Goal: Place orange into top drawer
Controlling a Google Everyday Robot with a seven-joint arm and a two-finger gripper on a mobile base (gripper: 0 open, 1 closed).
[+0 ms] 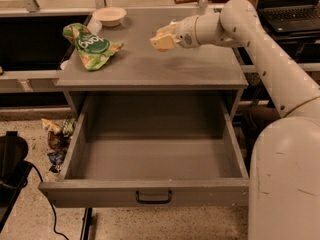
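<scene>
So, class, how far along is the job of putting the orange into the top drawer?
Done: the top drawer stands open with nothing in it. In hand: the gripper hangs over the cabinet top, right of the green bag; it holds the orange. Left: bringing the orange into the drawer.

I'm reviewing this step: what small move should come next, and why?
Probably carry the gripper toward the camera and down over the open top drawer: it is pulled out and bare, while the gripper hangs above the cabinet top behind it. The gripper holds the orange.
</scene>
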